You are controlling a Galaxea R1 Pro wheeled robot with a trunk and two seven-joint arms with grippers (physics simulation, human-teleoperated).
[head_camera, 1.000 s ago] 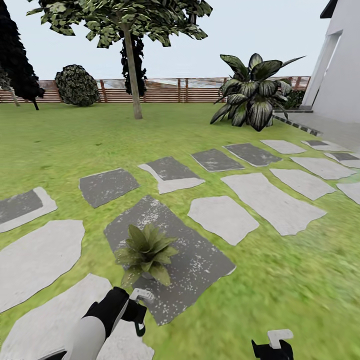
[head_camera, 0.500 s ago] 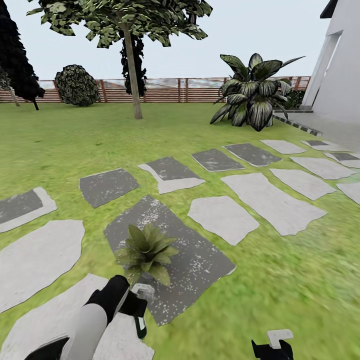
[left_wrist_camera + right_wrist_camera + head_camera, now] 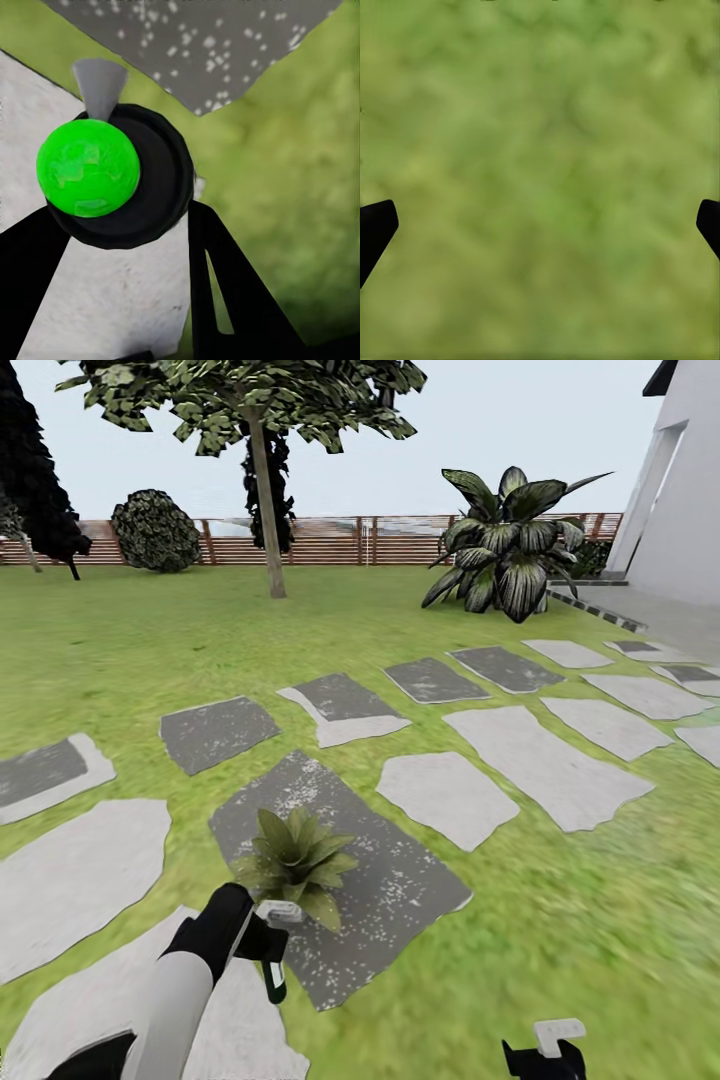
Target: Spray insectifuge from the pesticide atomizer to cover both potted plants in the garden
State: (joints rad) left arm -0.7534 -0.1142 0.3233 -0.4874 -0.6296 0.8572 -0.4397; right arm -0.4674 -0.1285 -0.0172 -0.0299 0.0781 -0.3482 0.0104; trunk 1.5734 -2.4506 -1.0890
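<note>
My left gripper (image 3: 252, 942) is shut on the pesticide atomizer (image 3: 276, 960), a dark bottle with a green mark and a pale spray head. It is held just in front of a potted plant (image 3: 292, 860), a rosette of pointed green leaves on a dark grey slab (image 3: 390, 880). The spray head is still short of the nearest leaves. In the left wrist view the atomizer (image 3: 112, 176) shows its round dark body and green spot between the black fingers (image 3: 232, 292). My right gripper (image 3: 545, 1055) hangs low over the lawn; in its wrist view the right gripper (image 3: 540, 225) is open above grass.
Grey stepping slabs (image 3: 545, 765) cross the lawn (image 3: 150, 650). A big broad-leaved bush (image 3: 510, 545) stands by the white house wall (image 3: 680, 510). A tree (image 3: 265, 500), a round shrub (image 3: 153, 532) and the brown slatted fence (image 3: 350, 540) close off the back.
My left arm has moved forward and up, carrying the atomizer closer to the potted plant. The right arm has stayed where it was.
</note>
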